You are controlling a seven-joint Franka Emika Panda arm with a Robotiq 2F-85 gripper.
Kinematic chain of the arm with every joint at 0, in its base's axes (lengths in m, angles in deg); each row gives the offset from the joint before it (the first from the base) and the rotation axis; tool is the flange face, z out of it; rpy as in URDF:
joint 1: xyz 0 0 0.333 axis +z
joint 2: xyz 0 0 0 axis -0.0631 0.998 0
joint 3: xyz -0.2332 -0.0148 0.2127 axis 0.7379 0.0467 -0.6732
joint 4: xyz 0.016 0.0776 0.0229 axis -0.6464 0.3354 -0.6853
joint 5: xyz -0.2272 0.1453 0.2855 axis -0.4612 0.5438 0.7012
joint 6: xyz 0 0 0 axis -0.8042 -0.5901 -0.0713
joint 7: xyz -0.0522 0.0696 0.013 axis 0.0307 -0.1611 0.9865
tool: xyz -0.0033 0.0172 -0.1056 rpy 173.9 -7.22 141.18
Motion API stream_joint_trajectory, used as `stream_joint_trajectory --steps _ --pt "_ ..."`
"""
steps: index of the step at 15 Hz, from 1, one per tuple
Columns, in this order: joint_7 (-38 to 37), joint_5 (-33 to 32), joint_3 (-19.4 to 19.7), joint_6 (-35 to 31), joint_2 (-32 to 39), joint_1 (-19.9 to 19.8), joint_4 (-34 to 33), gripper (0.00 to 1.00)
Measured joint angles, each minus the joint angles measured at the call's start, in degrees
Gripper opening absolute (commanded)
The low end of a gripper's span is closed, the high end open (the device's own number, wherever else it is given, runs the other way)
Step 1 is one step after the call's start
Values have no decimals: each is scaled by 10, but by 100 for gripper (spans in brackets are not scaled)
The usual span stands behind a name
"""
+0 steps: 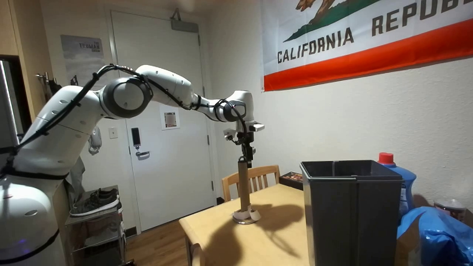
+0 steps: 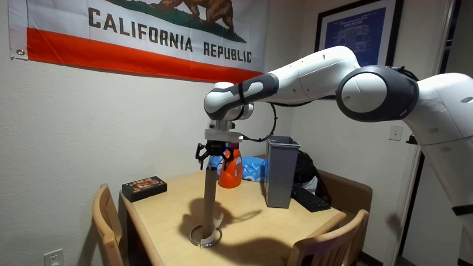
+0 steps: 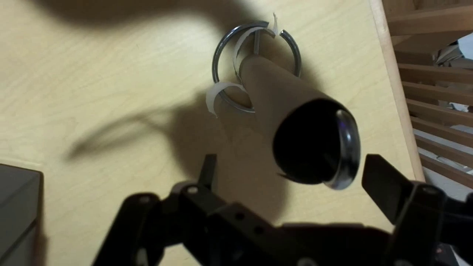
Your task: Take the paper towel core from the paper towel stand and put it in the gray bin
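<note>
The brown-grey paper towel core (image 1: 244, 184) stands upright on the paper towel stand (image 1: 244, 222), with torn white paper at its foot. It also shows in an exterior view (image 2: 209, 195) and in the wrist view (image 3: 277, 87). The stand's ring base (image 2: 191, 236) lies on the table, and its shiny metal top loop (image 3: 348, 147) pokes out of the core's open end. My gripper (image 2: 214, 166) is open and points down just above the core's top. In the wrist view the core's mouth lies between the fingers (image 3: 291, 157), nearer the right one. The gray bin (image 1: 351, 218) stands upright on the table.
A black box (image 2: 144, 187) lies near the table's wall-side corner. An orange bottle (image 2: 231, 171), a blue bag (image 1: 439, 236) and a blue bottle (image 1: 406, 184) stand near the bin. A keyboard (image 2: 310, 198) lies beside it. Wooden chairs (image 2: 107, 225) flank the table.
</note>
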State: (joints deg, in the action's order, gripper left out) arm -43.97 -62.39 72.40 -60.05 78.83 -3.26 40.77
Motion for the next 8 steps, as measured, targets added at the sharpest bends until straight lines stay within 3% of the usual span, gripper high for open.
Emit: stream_joint_trajectory --steps 4,5,6,8 --pt "0 -11 0 9 9 6 -12 100" --pt "0 -11 0 11 11 7 -16 90" --pt "0 -11 0 11 13 7 -19 74" --pt "0 -11 0 14 16 9 -25 61"
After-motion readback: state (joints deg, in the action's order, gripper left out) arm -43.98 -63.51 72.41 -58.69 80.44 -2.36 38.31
